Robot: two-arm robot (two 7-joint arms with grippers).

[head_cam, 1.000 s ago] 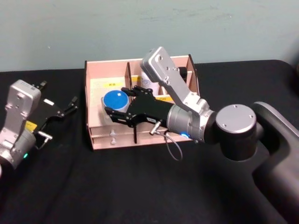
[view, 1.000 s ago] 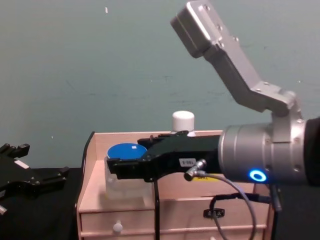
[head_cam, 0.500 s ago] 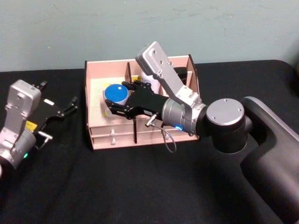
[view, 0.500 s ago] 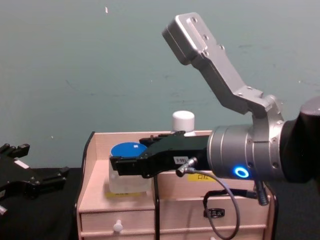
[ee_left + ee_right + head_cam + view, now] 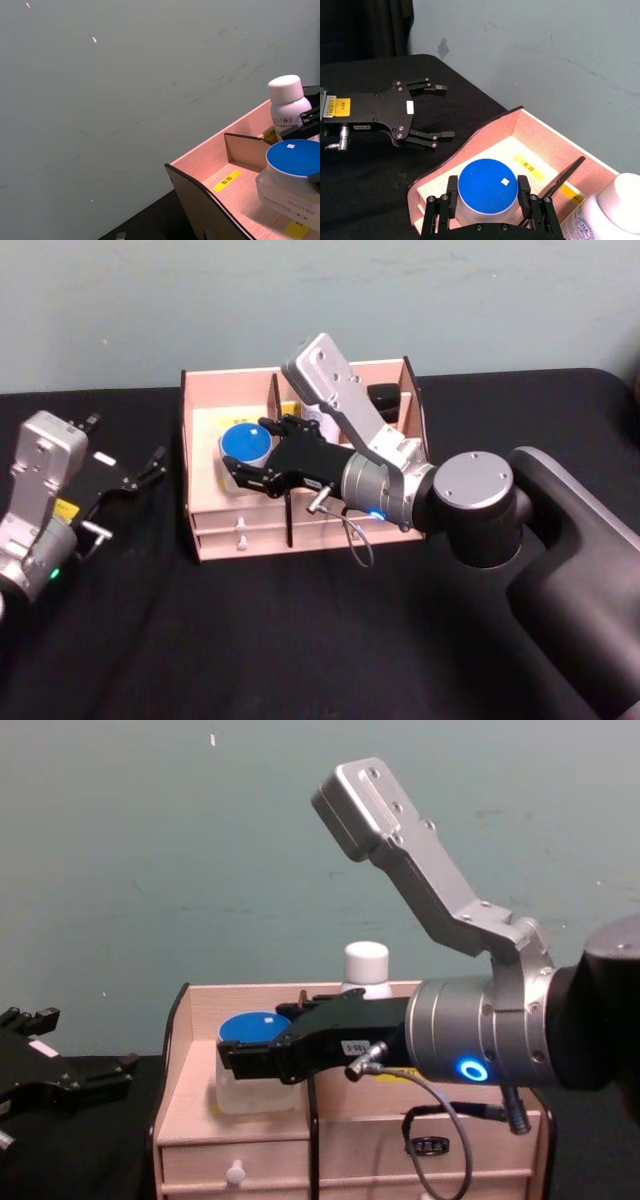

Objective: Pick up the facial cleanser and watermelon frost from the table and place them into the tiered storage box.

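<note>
Now watermelon frost (image 5: 246, 443) sits in the left compartment of tiered storage box (image 5: 215, 530), right gripper (image 5: 487, 200) clasped on its sides, facial cleanser (image 5: 365, 968) upright in next compartment, left gripper (image 5: 140, 472) spread wide over black desk (image 5: 250, 640).

The blue-lidded watermelon frost (image 5: 246, 443) stands upright in the tiered storage box's (image 5: 232, 536) left compartment; the white facial cleanser (image 5: 365, 966) stands upright to its right, farther back.

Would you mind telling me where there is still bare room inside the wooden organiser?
The left bay of the organiser has bare floor behind the blue-lidded jar, toward the back wall. It is crowded around the jar, held by the right gripper, and next door by the white bottle.
</note>
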